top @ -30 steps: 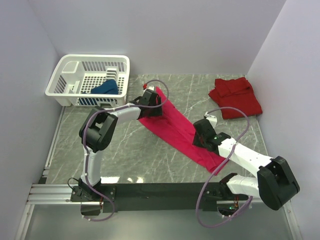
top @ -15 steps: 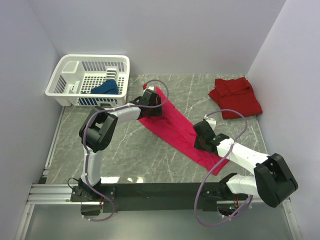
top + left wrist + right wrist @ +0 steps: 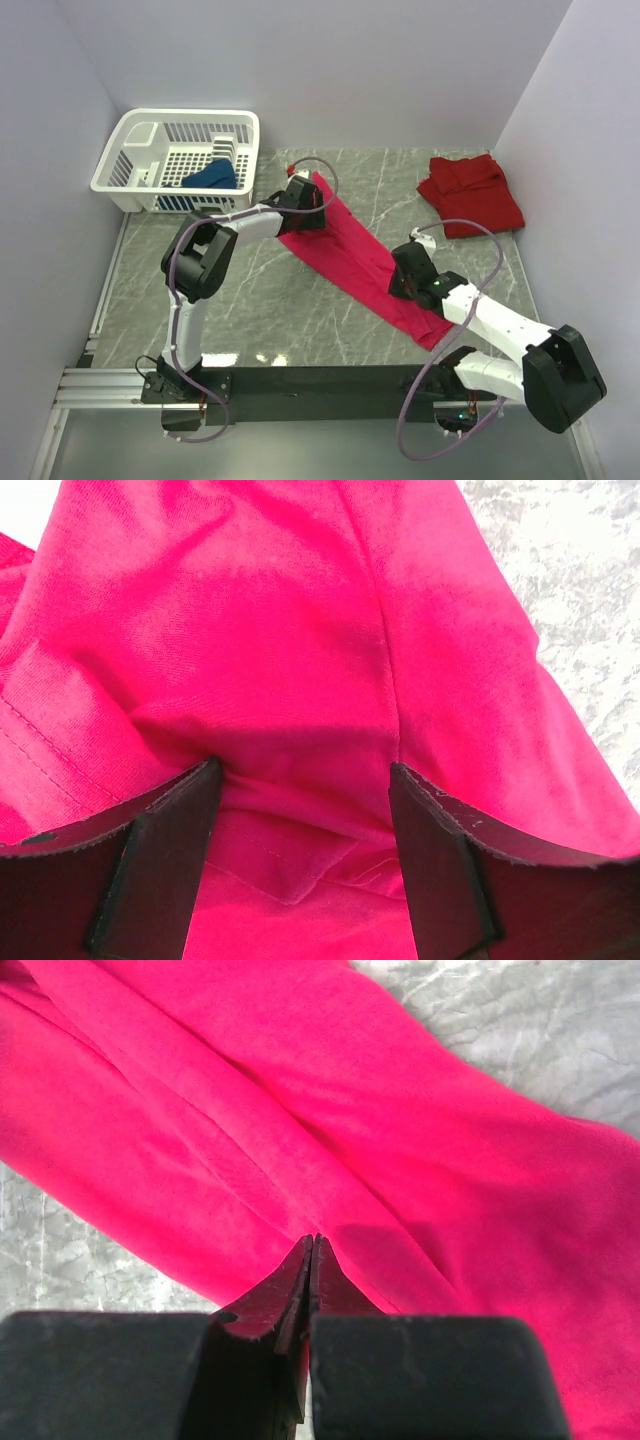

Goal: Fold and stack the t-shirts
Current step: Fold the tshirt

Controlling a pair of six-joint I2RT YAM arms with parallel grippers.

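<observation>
Meanwhile the basket (image 3: pixel 190 115) holds the blue t-shirt (image 3: pixel 212 176); left tool (image 3: pixel 305 775) gapes over the magenta t-shirt (image 3: pixel 350 262), right tool (image 3: pixel 312 1245) fully closed

We see a magenta t-shirt (image 3: pixel 350 260) of soft, matt knit cloth, a smooth, faintly glossy marbled table (image 3: pixel 270 300), and a white plastic basket (image 3: pixel 112 183).

No readable text on the magenta t-shirt (image 3: pixel 352 256), none on the white basket (image 3: pixel 178 114), no legible labels or numbers
</observation>
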